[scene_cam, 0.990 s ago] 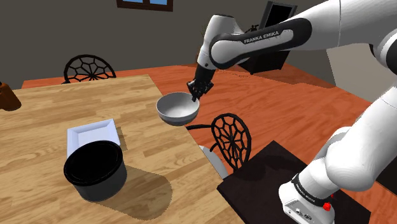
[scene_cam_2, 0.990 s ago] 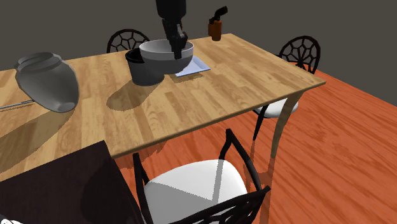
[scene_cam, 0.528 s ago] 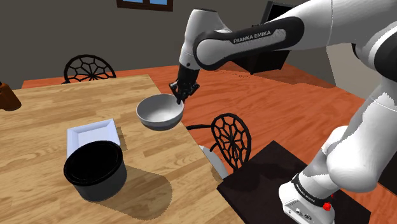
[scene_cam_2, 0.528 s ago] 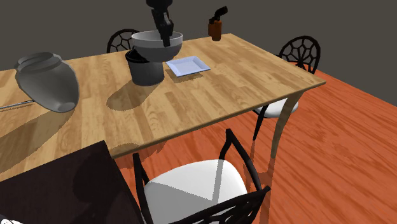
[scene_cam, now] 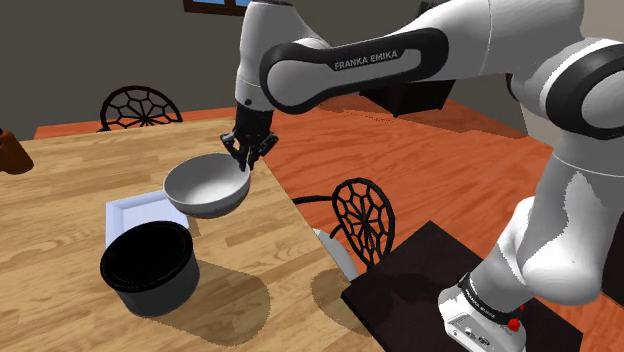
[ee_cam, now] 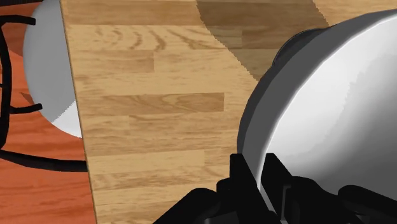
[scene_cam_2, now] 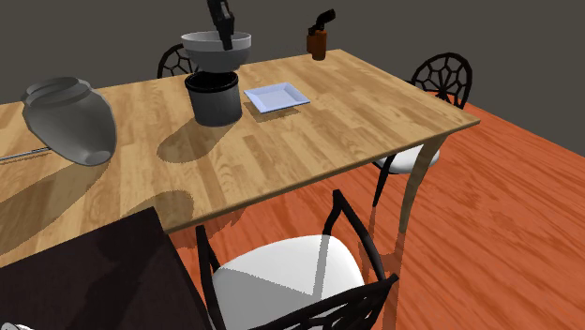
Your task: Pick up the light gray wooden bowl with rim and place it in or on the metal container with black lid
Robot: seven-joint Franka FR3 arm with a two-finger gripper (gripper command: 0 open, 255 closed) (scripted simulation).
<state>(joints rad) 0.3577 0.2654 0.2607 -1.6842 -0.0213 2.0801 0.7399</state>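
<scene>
wooden planks make the worktop [scene_cam: 60, 180], and an orange-red floor lies beside it. the black end effector [scene_cam: 250, 155] is closed on the rim of the light grey bowl [scene_cam: 205, 185], one finger inside and one outside. the bowl hangs upright in the air over the table, close to the dark round container [scene_cam: 148, 265], and in the second exterior view it appears right above this container.

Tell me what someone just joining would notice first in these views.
The gripper holds a grey bowl by its rim, in the air over the wooden table, near a black pot and a white plate. In the second exterior view, a big grey jar sits toward the table's left end.
</scene>
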